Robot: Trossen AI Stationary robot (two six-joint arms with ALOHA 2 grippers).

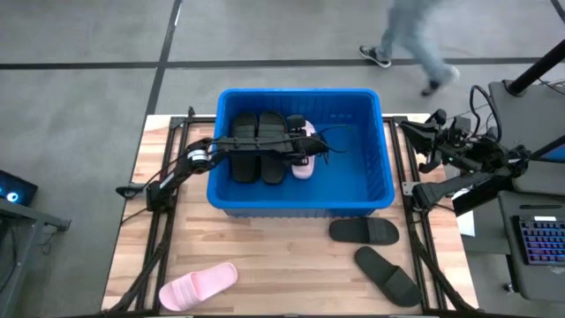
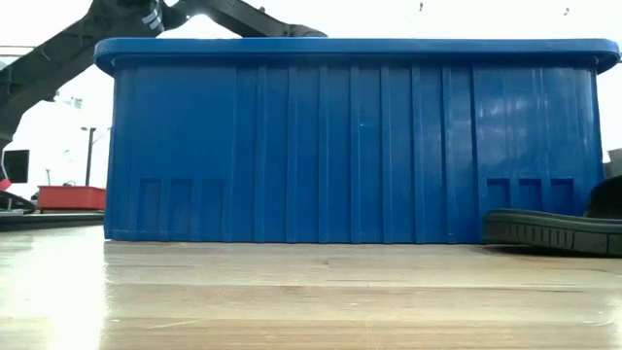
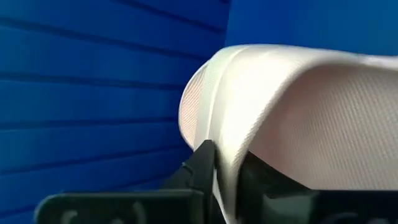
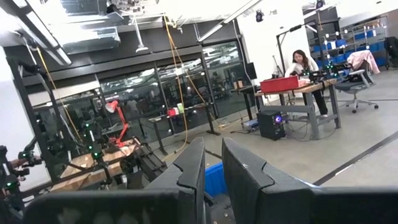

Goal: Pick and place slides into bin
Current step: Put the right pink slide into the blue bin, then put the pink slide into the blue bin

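The blue bin (image 1: 300, 199) stands mid-table and fills the low view (image 2: 350, 146). Two black slides (image 1: 258, 146) lie inside it at the left. My left gripper (image 1: 305, 144) reaches over the bin's left rim and is shut on a pale pink slide (image 1: 303, 166) inside the bin, also seen in the left wrist view (image 3: 298, 112). A second pink slide (image 1: 199, 285) lies sole-down at the table's near left. Two black slides (image 1: 364, 230) (image 1: 388, 276) lie near right. My right gripper (image 4: 213, 168) waits at the table's right, shut. My left gripper pinches a curved edge of the pink slide (image 3: 227, 143) between its two fingers (image 3: 204, 165). Whether that edge belongs to the strap or the sole, I cannot tell. The fingers reach in from the table's left, over the black slides. Whether the slide rests on the bin floor does not show.
The right arm (image 1: 459, 155) is folded beside the bin's right wall. A black slide (image 2: 554, 228) lies in front of the bin's right end in the low view. A person walks past beyond the table's far edge (image 1: 415, 44). Bare wood (image 1: 282, 265) lies in front of the bin.
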